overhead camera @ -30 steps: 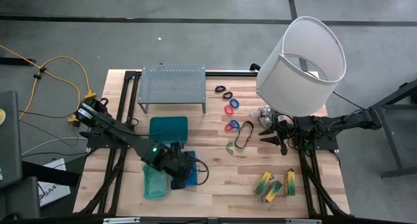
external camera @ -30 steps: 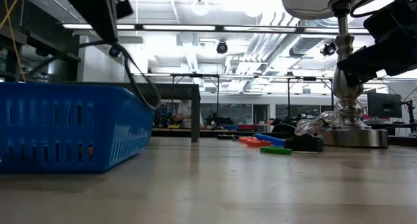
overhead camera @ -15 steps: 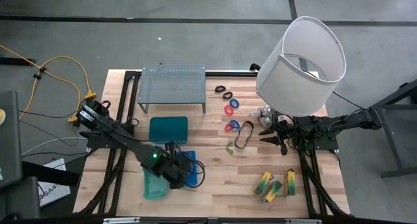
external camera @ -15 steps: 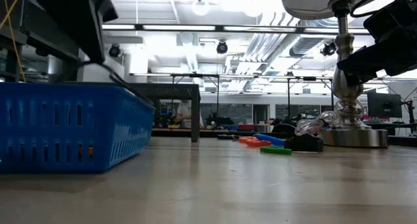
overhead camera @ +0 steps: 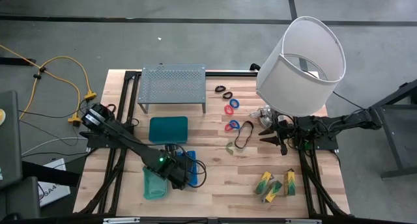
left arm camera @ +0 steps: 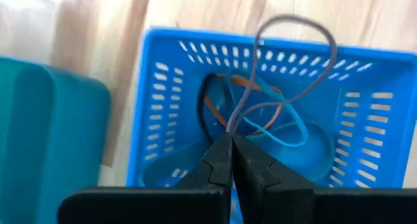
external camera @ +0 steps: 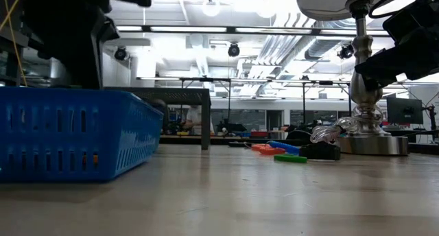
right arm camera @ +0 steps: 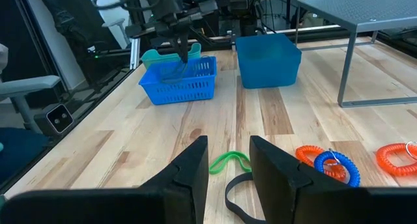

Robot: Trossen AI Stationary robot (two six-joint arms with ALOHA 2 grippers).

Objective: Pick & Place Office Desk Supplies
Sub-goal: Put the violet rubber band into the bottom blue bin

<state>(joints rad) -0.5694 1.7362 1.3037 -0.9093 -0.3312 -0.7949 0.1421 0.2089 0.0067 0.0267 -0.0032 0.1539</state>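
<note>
Task partly done: the left gripper (left arm camera: 231,140), pinching a grey band (left arm camera: 287,61), hangs over the blue basket (left arm camera: 156,113) already holding bands, while rings (overhead camera: 232,106), black loops (overhead camera: 244,134) and packets (overhead camera: 273,182) remain on the table (overhead camera: 221,191) near the half-spread right gripper (right arm camera: 228,155).

White-shaded lamp (overhead camera: 301,64) at table's far right, grey perforated rack (overhead camera: 172,86) at back, yellow cable (overhead camera: 62,74) on floor
</note>
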